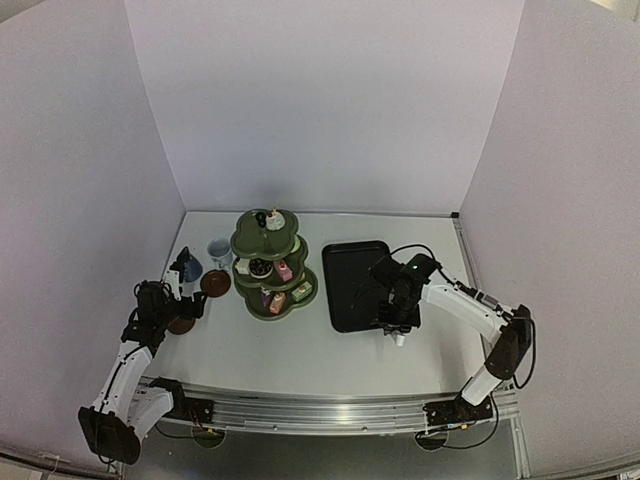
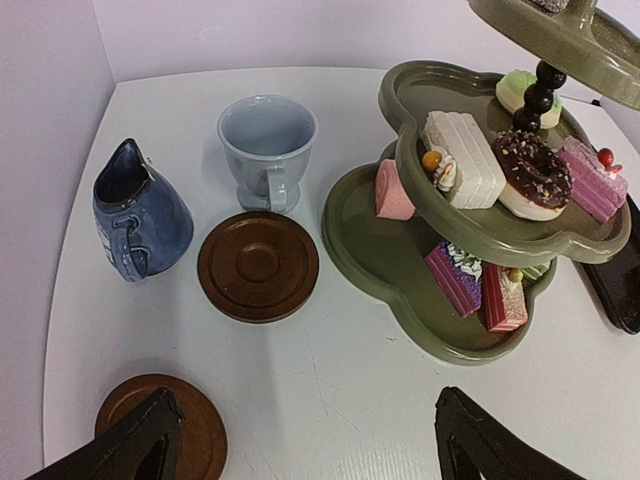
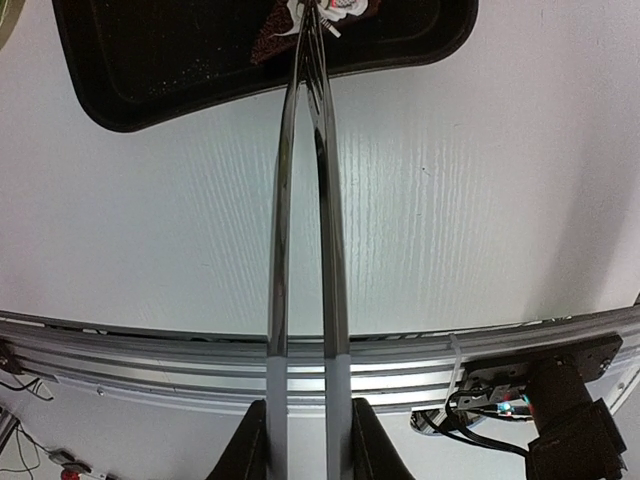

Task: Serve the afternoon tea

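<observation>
1. White table, matte and faintly scuffed, carries everything.
2. Olive-green stand of three scalloped, glossy tiers on a dark beaded post; it stands left of centre, just beside the cups and saucers.
3. Black tray, a shallow rectangle with rounded corners, lies just right of the stand.
4. Right gripper has its jaws pressed together on the tongs, two long shiny blades squeezed almost parallel. Their tips pinch a small brown-and-white cake over the tray.
5. Left gripper has its jaws spread wide and holds nothing. One dark finger overlaps the near saucer; whether it touches it I cannot tell.
6. Dark-blue cup, glazed, bulbous, with a pinched lip and a loop handle, stands left of the pale cup, a smooth footed mug.
7. Brown round saucers with turned rings: the far saucer lies bare in front of the pale cup, the other nearer the left arm.
8. Cakes on the stand's middle tier: a chocolate ring, a ridged white block, a pink slab and a green round. On the bottom tier are a pink roll and a magenta slice.
</observation>
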Motion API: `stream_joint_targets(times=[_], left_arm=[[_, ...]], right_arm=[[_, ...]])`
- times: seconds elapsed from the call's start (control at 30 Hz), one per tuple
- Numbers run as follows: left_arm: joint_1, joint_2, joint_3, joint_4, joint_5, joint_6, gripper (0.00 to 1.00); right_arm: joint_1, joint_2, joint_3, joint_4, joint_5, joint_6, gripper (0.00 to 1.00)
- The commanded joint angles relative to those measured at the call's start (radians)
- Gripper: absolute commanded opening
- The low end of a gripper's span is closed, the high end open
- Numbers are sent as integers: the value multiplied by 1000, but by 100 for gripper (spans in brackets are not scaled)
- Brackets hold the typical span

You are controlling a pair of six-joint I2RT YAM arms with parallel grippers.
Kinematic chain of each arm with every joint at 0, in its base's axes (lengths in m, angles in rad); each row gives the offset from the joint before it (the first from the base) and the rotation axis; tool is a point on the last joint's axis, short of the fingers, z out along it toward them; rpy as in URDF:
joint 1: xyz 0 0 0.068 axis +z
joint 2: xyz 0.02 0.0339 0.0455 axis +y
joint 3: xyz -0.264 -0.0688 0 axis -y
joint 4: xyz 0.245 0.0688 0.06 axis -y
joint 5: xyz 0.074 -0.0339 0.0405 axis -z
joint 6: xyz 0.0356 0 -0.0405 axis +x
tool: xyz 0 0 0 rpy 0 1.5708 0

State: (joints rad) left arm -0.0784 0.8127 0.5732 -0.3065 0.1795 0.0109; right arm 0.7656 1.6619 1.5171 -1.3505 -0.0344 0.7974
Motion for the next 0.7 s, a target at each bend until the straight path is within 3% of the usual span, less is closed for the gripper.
stream_joint_targets(times=[0.0, 0.37, 0.67], left_arm=[[5, -13, -2, 20, -17, 17, 88], [3, -17, -9, 21, -21, 23, 88], [5, -15, -17, 29, -19, 24, 88]], right_arm=[[-26, 33, 74, -81, 37, -40, 21], [-31, 64, 126, -79, 165, -9, 31], [-48, 58, 197, -127, 218, -132, 33]])
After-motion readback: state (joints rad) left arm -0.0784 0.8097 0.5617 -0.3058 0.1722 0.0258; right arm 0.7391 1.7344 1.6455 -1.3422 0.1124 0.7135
